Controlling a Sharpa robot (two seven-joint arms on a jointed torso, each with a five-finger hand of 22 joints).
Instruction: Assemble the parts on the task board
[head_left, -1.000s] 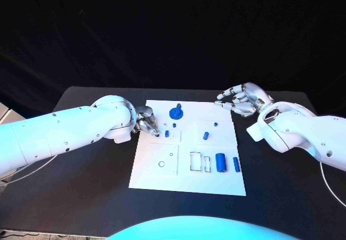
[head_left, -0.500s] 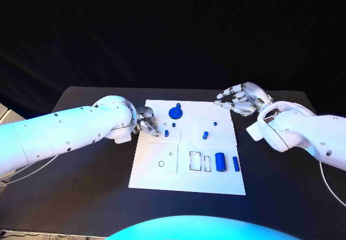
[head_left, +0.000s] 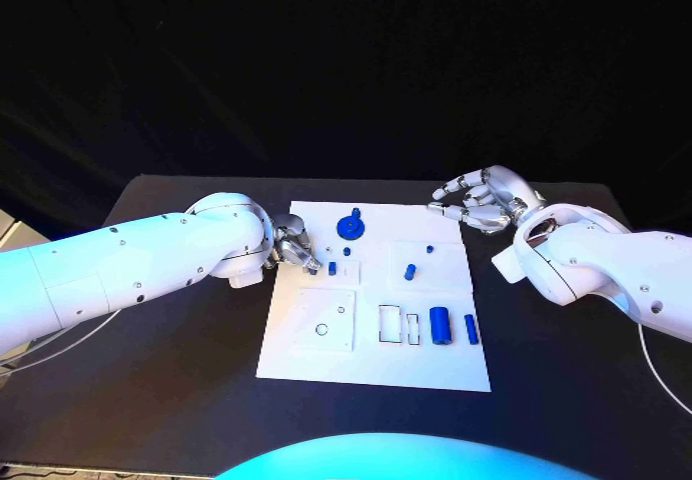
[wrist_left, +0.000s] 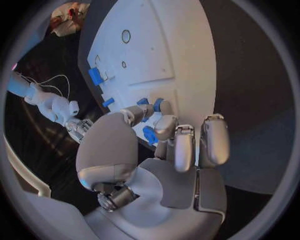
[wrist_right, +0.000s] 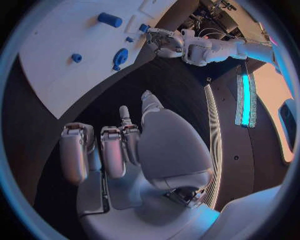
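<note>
The white task board (head_left: 310, 355) lies in the middle of the table. My left hand (head_left: 296, 250) hovers at its left edge with fingers curled in. Its fingertips (wrist_left: 165, 124) sit close against a small blue peg (head_left: 333, 267) standing in the board; whether they pinch it is unclear. A blue knob (head_left: 353, 226) stands near the board's far end. A thick blue cylinder (head_left: 441, 325) and a slim one (head_left: 472, 328) lie near the front right. My right hand (head_left: 483, 200) hangs off the board's far right corner, fingers apart and holding nothing.
Another blue peg (head_left: 411, 269) stands mid-board. A small ring outline (head_left: 325, 328) and rectangular slots (head_left: 392, 322) mark the board's front half. Black table (head_left: 159, 380) surrounds the board on all sides.
</note>
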